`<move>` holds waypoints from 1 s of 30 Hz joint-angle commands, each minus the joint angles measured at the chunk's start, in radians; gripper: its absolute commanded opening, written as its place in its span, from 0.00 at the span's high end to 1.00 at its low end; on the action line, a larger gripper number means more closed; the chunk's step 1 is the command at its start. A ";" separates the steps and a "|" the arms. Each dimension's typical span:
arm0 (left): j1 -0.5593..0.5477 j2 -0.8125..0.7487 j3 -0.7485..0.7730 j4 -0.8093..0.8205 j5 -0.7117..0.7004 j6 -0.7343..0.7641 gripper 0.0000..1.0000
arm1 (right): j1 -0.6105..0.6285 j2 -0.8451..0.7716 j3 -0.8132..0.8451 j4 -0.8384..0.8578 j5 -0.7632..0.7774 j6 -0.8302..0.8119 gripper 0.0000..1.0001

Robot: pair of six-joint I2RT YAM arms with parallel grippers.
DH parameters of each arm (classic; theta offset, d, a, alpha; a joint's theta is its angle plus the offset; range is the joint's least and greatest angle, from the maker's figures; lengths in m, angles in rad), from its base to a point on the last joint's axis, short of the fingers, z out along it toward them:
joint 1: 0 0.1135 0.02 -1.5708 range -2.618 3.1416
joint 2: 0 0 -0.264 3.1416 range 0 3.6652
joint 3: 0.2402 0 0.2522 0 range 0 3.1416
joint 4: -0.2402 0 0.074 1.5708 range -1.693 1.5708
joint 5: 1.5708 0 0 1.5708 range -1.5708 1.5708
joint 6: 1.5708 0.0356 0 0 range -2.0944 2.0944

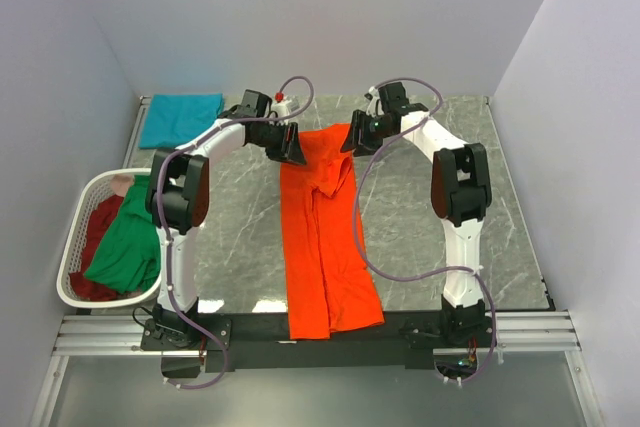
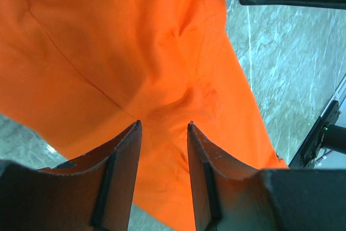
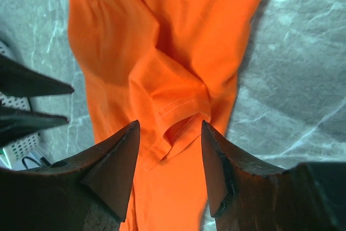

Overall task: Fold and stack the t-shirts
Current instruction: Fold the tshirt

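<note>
The orange shirt point(image 1: 325, 237) lies as a long strip down the middle of the desk point(image 1: 420, 237), its near end hanging over the edge. Both claws hover at its far end. The left claw point(image 2: 162, 125) and the right claw point(image 3: 168, 125) each have fingers apart above the cloth. A teal shirt point(image 1: 180, 117) sits at the far left corner. Green point(image 1: 128, 242) and dark red point(image 1: 95, 227) shirts fill the basket point(image 1: 64, 285).

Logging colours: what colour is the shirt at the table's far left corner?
Teal shirt, best seen in the top view.

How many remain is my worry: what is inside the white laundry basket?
A green t-shirt lies over a dark red t-shirt, with something pale at the far end. Anything beneath them is covered.
</note>
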 commanded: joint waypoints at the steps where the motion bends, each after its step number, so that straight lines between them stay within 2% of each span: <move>1: -0.002 -0.002 0.015 0.002 -0.008 0.018 0.55 | 0.005 0.035 0.017 0.030 0.037 0.012 0.44; 9: -0.002 0.006 0.012 -0.013 -0.028 0.024 0.55 | 0.003 0.081 0.027 0.021 0.046 -0.012 0.47; 15: -0.002 0.010 0.006 -0.024 -0.042 0.030 0.56 | 0.000 0.068 -0.002 0.030 0.039 -0.026 0.67; 23: -0.002 0.020 0.004 -0.025 -0.040 0.027 0.56 | -0.023 0.027 -0.022 0.039 0.079 -0.058 0.67; 30: -0.002 0.027 0.016 -0.030 -0.039 0.027 0.57 | -0.023 0.028 -0.009 0.064 0.043 -0.055 0.63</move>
